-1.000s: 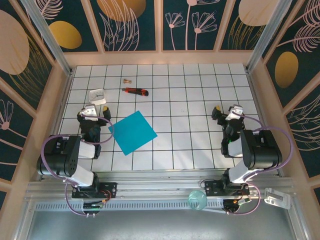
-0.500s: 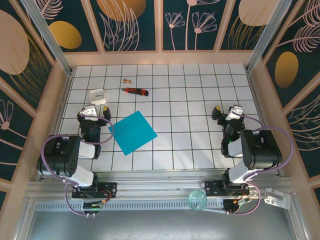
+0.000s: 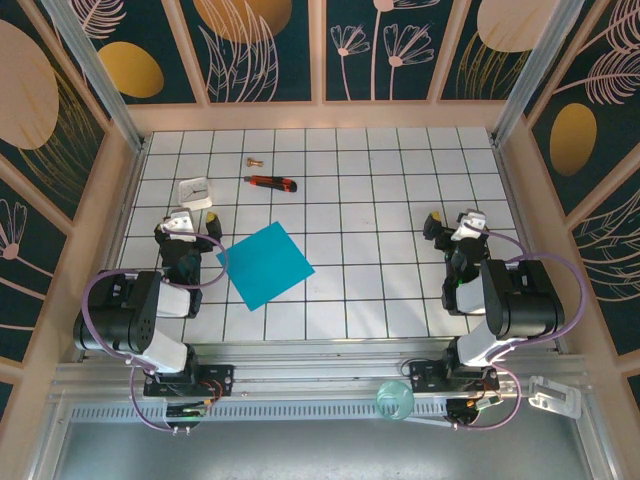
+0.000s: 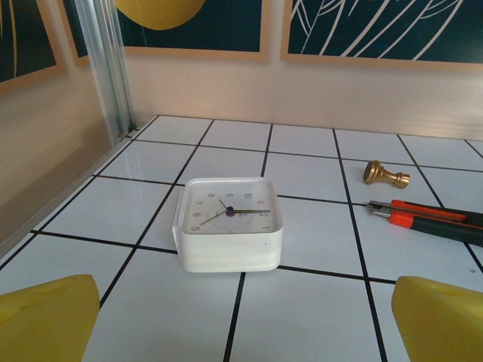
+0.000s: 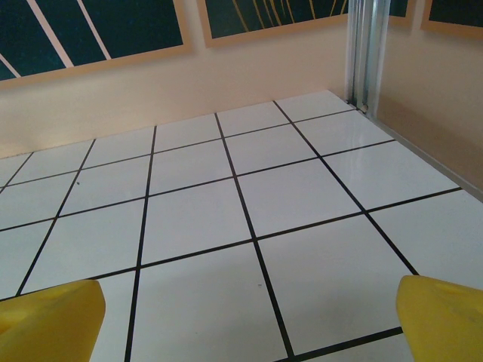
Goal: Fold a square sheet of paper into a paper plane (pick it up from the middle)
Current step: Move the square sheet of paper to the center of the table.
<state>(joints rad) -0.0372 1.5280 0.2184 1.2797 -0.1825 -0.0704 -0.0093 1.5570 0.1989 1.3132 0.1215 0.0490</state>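
While the square sheet of paper point(image 3: 265, 264) lies unfolded, the wide-spread left pincer point(image 3: 188, 223) probably must reach toward four o'clock for its middle.

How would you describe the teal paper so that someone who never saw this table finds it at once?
On the white tiled table, look just right of the left arm's tool. The square sheet of paper lies flat, turned like a diamond. It is the only teal thing on the tiles; the white clock and the red-and-black knife lie farther back.
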